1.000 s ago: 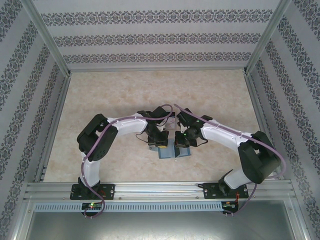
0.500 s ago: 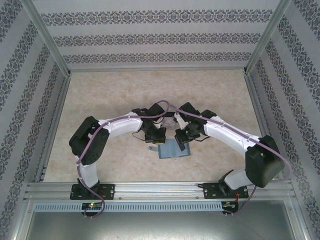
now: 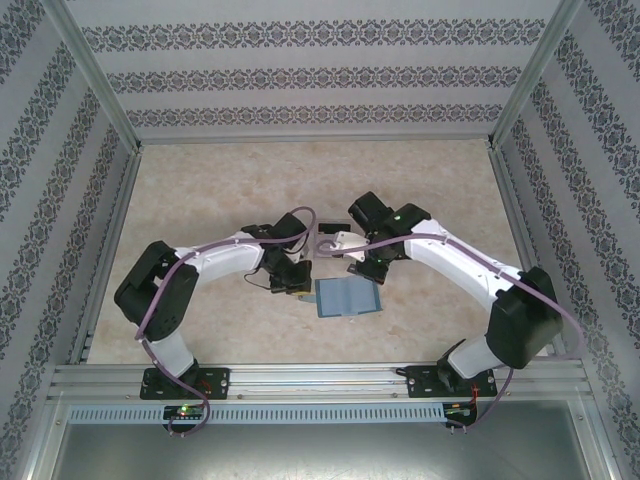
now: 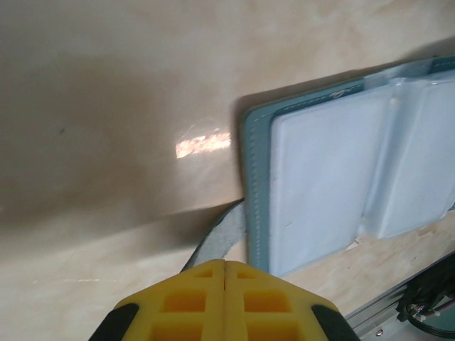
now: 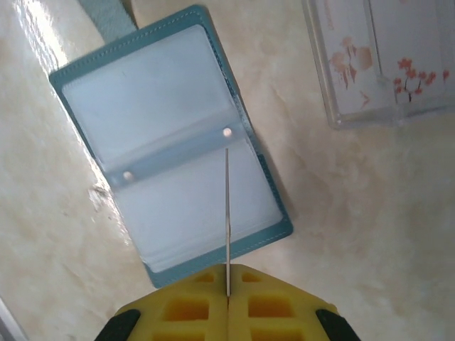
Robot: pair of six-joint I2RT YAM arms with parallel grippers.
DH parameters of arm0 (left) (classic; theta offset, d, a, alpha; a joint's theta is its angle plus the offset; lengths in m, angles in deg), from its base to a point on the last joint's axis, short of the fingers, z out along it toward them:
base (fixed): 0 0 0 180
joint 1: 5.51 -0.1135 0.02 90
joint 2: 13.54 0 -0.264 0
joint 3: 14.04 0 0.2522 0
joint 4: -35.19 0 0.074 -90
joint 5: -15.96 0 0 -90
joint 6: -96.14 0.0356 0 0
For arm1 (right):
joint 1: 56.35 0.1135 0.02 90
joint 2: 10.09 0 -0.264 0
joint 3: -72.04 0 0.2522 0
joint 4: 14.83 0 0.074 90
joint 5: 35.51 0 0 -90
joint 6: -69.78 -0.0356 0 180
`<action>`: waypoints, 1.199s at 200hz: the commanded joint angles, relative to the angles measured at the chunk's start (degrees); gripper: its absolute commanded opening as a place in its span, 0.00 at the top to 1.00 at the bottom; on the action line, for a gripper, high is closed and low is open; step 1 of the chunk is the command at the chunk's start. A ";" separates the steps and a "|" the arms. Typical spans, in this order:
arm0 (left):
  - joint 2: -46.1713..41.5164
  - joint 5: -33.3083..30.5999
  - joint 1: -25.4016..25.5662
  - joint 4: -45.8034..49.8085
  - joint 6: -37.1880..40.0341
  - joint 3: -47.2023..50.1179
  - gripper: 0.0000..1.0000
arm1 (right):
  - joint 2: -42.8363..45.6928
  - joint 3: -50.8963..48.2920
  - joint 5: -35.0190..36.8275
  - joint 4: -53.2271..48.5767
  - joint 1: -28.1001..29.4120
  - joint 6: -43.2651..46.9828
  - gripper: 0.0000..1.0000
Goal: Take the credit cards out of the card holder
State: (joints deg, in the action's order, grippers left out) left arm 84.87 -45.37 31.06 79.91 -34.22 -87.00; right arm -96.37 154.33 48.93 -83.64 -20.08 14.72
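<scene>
card holder: the teal-blue folding card holder (image 3: 347,298) lies opened flat on the beige marbled table (image 3: 200,200). it is near the front edge, between the two arms, with its pale clear sleeves facing up.
strap tab: a grey-blue strap tab (image 4: 217,238) leaves the holder's outer edge and runs towards the underside of the left fingertips. whether it is pinched there i cannot tell.
left gripper: the left gripper (image 4: 225,273) has its yellow tips pressed together with no gap. it sits low over the table, just beside the holder's left edge.
right gripper: the right gripper (image 5: 227,283) is clamped on a thin flat credit card (image 5: 227,213).
card: seen edge-on as a fine line standing out from between the yellow tips, over the holder's open sleeves. its face colour cannot be read from this angle.
box: a clear plastic box (image 5: 384,64) with a pink blossom print showing inside sits on the table near the holder, not touching it.
</scene>
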 commanded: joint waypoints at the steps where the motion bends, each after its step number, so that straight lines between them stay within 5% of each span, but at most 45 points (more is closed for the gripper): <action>1: -3.60 0.22 -1.26 -2.53 -1.29 3.31 0.96 | -2.97 4.48 2.08 -3.11 0.21 10.61 1.00; 169: -17.60 -2.90 -3.79 -2.41 -6.03 16.91 0.87 | -37.82 50.57 -1.71 -19.57 -4.81 22.91 1.00; 240: -18.85 -3.44 -4.03 -0.85 -6.86 16.77 0.87 | -46.24 59.35 -4.20 -24.19 -5.72 24.30 1.00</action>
State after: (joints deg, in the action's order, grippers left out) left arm 67.87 -47.60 27.74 76.85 -40.01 -70.44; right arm -140.24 211.97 46.74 -103.92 -25.13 37.27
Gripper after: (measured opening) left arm 0.129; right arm 0.042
